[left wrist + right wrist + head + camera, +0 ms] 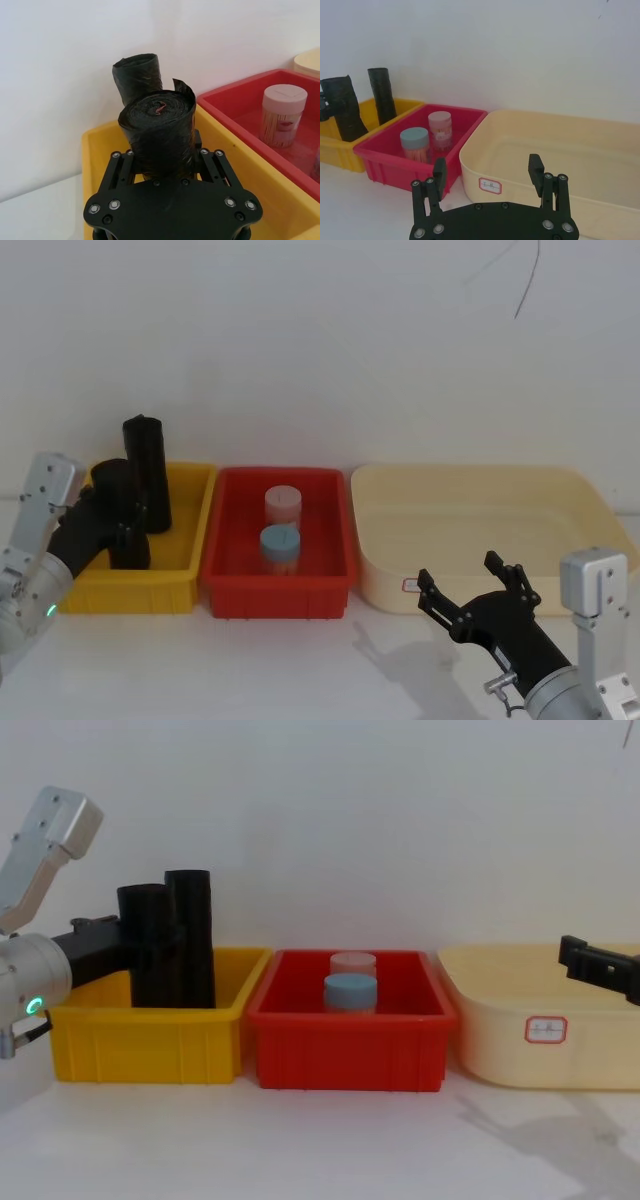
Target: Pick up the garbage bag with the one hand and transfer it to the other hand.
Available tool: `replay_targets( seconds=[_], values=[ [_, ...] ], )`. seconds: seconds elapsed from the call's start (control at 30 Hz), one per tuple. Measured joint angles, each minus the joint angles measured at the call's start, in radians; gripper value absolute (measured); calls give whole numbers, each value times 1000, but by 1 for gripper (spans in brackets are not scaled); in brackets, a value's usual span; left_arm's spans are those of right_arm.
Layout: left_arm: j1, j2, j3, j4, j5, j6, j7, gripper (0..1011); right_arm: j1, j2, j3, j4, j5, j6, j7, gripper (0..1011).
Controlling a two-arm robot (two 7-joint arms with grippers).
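Matte black bag (159, 125), red fleck at its core; other roll (137, 75) black too. One yellow bin (130, 590), one red bin (280, 592), one cream bin (480, 485) with a white, red-edged label (490, 185). Jars: blue lid (280, 538), pink lid (283, 497). Black: left gripper (165, 152), right gripper (487, 167). Silver left arm (30, 970), green light (33, 1006). White table (300, 1140).

The head view looks down on the red bin (278, 595); the chest view faces its front wall from counter (330, 1140) height. Both wrist views also share it.
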Motion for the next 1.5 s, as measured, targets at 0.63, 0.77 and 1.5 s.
replay_targets(
  seconds=[0.63,0.77,1.5],
  values=[
    [131,75,-31,-279,-40,-58,-101,452,0,0,0,0,0,0,0,1001],
    [156,85,-38,-358,-66,-74,-137,452,0,0,0,0,0,0,0,1001],
    [143,70,35,-470,-173,-87,-320,452,0,0,0,0,0,0,0,1001]
  ],
)
